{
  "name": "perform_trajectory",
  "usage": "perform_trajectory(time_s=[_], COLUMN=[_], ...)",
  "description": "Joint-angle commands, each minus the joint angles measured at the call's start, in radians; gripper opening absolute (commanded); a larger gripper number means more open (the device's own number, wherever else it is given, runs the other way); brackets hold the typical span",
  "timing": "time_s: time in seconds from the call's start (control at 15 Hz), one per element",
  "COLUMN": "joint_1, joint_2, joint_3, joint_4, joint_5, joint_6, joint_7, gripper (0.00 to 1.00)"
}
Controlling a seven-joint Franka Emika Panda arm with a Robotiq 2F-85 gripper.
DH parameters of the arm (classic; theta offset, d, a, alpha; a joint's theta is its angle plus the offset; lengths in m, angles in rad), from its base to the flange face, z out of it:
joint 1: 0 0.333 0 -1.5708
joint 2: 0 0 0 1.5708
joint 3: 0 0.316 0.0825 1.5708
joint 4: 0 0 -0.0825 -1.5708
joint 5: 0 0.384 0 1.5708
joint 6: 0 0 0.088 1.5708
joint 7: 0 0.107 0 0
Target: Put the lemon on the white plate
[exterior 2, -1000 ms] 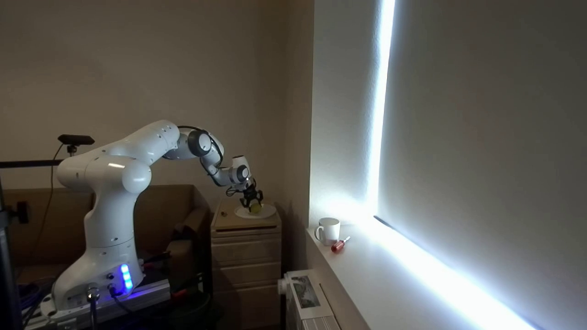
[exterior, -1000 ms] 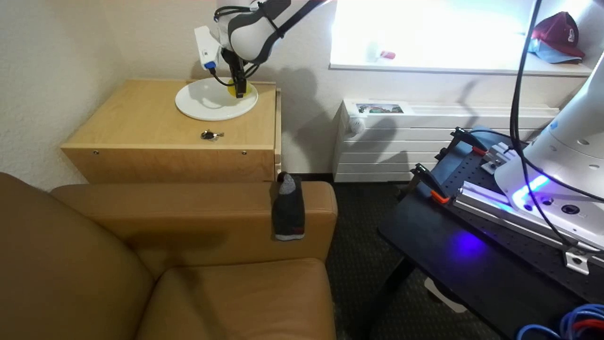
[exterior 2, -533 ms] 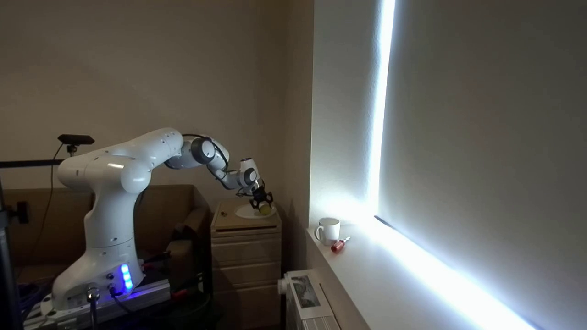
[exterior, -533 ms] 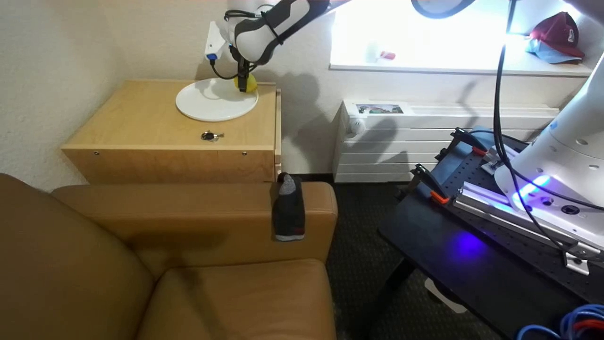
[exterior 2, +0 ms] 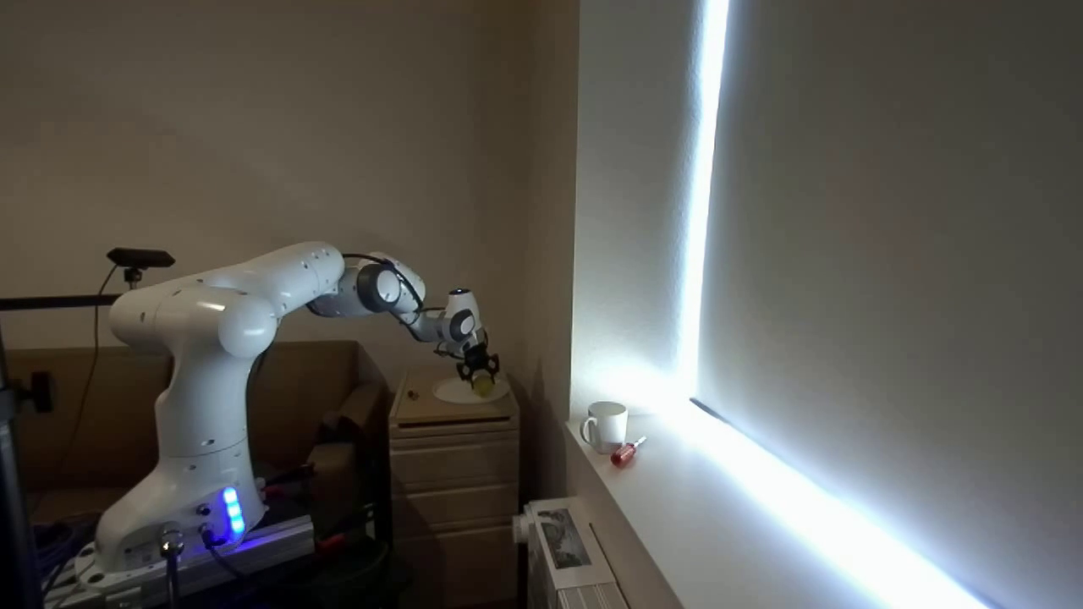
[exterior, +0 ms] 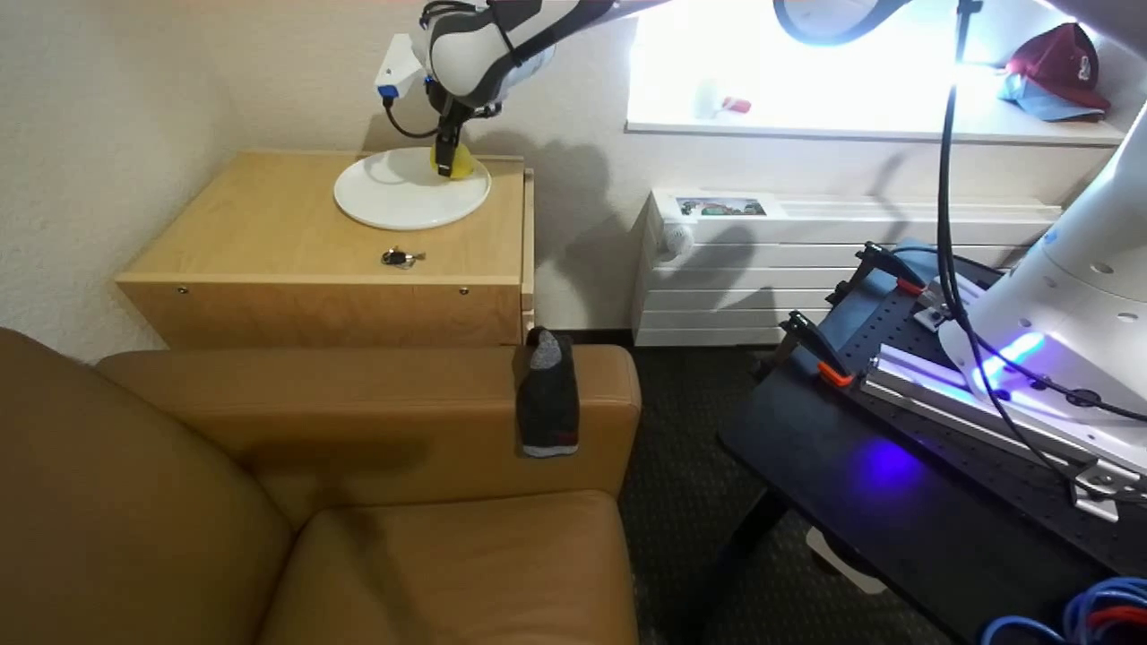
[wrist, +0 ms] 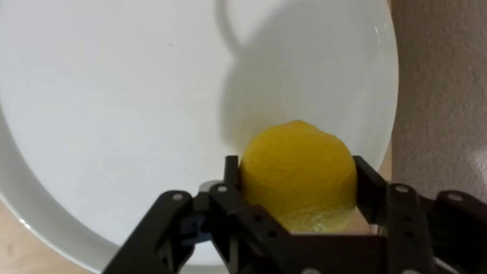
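The lemon [wrist: 298, 171] is bright yellow and sits between the two black fingers of my gripper [wrist: 296, 179] in the wrist view. Both fingers touch its sides. The white plate [wrist: 133, 95] lies behind it and fills much of that view. In both exterior views the lemon [exterior: 462, 162] [exterior 2: 482, 386] is in my gripper [exterior: 446, 161] over the far right part of the white plate [exterior: 394, 193] [exterior 2: 451, 391]. The gripper tilts slightly. I cannot tell whether the lemon touches the plate.
The plate stands on a wooden cabinet [exterior: 269, 224] against the wall. A small dark object, perhaps keys [exterior: 401, 258], lies near its front edge. A brown couch [exterior: 358, 381] with a dark sock [exterior: 548, 399] stands before it. A mug [exterior 2: 607, 425] and red screwdriver [exterior 2: 626, 453] lie on the windowsill.
My gripper, holding the lemon, first moved toward the plate's far right rim, then back a little toward its middle. Its tilt has changed. The plate has not moved.
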Motion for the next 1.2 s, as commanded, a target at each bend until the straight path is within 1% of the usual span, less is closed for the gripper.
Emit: perform_trajectory(time_s=[0.0,0.13,0.27,0.47,0.53,0.6,0.73,0.93,1.07,1.13], joint_1=[-0.006,0.011,0.014,0.030,0.036,0.040,0.047,0.049,0.044,0.043], joint_2=[0.006,0.015,0.015,0.023,0.024,0.023,0.020,-0.009,-0.050,-0.092], joint_3=[0.047,0.025,0.030,0.009,0.003,0.000,-0.002,0.017,0.038,0.048], joint_4=[0.047,0.057,0.054,0.053,0.055,0.053,0.049,0.035,0.019,-0.003], joint_5=[0.003,-0.019,-0.029,-0.068,-0.083,-0.098,-0.128,-0.146,-0.137,-0.133], joint_6=[-0.024,-0.051,-0.090,-0.139,-0.132,-0.134,-0.141,-0.135,-0.151,-0.179], joint_7=[-0.079,-0.067,-0.084,-0.098,-0.102,-0.102,-0.113,-0.157,-0.212,-0.243], gripper=[0.45,0.45,0.45,0.45,0.93,0.93,1.00,1.00,1.00,1.00])
